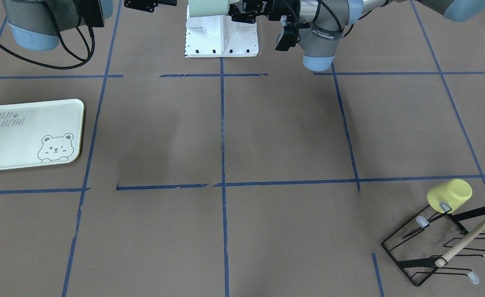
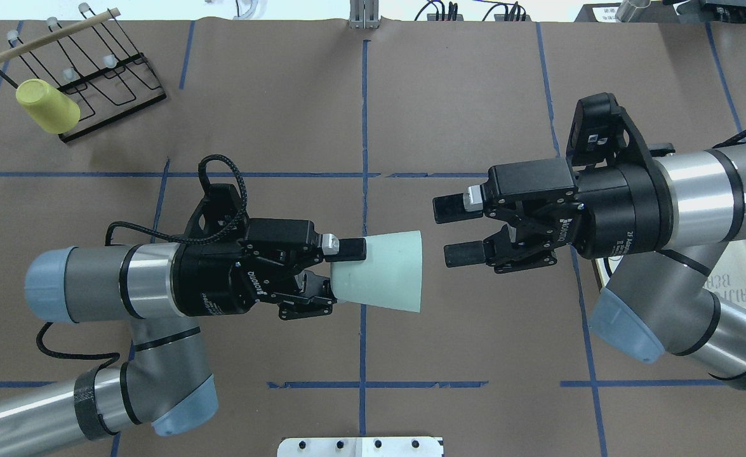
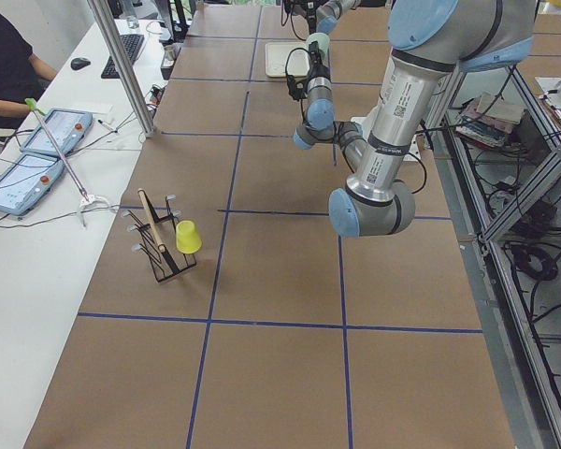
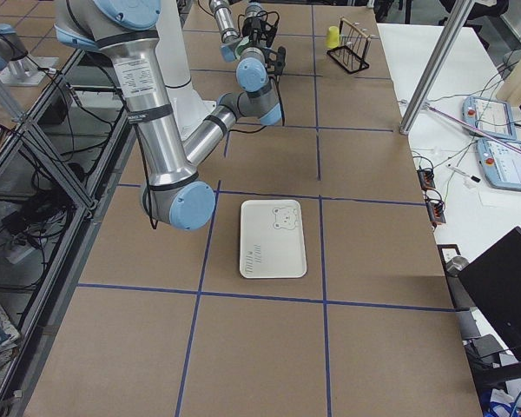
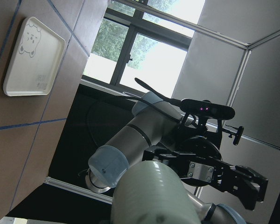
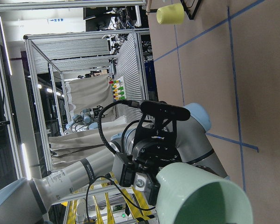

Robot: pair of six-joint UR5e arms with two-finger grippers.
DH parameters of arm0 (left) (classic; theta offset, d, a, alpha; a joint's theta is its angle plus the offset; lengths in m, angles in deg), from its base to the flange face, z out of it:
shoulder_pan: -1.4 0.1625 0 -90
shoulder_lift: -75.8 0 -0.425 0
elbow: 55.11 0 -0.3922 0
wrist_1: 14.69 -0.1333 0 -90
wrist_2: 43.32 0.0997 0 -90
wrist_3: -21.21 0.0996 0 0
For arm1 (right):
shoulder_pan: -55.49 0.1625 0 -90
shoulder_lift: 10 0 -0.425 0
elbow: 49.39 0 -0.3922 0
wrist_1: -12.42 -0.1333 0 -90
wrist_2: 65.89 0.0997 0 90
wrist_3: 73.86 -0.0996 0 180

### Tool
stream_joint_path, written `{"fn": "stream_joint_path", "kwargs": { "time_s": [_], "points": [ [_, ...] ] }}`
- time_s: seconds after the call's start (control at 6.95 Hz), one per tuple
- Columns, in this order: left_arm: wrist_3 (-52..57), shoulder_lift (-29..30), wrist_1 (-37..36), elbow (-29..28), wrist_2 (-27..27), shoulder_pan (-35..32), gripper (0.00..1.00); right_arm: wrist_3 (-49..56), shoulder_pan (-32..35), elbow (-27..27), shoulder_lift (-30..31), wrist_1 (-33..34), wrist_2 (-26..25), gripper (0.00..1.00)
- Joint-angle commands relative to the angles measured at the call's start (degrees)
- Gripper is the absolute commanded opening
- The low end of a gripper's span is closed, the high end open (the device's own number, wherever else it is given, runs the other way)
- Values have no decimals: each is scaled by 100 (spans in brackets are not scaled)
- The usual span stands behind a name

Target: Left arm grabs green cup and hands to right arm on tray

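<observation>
Where the black fingers (image 2: 347,249) of the left gripper (image 2: 341,274) clamp its narrow base, the small pale mint-green plastic cup (image 2: 385,273) hangs in the air over the brown paper-covered counter (image 2: 474,95) — long axis level, running from one arm toward the other, open mouth facing the right gripper (image 2: 456,231). That gripper's two fingers stand apart, near the rim yet clear of it. Well off on the right arm's side lies the pale cream rectangular bear tray (image 1: 48,117) — flat on the counter.
</observation>
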Motion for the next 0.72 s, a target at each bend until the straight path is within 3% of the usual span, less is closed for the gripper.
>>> {"fn": "stream_joint_path", "kwargs": {
  "time_s": [0.0,0.14,0.43,0.58],
  "points": [
    [15,31,14,-7,136,77,2,-1,-105,-86,-8,6,-101,95],
    [6,31,22,-16,310,191,3,-1,-131,-95,1,6,-101,91],
    [6,57,14,19,330,209,4,-9,-158,-174,1,6,-188,68],
    [-3,57,14,28,330,218,5,-18,-158,-183,1,14,-276,64]
  ]
}}
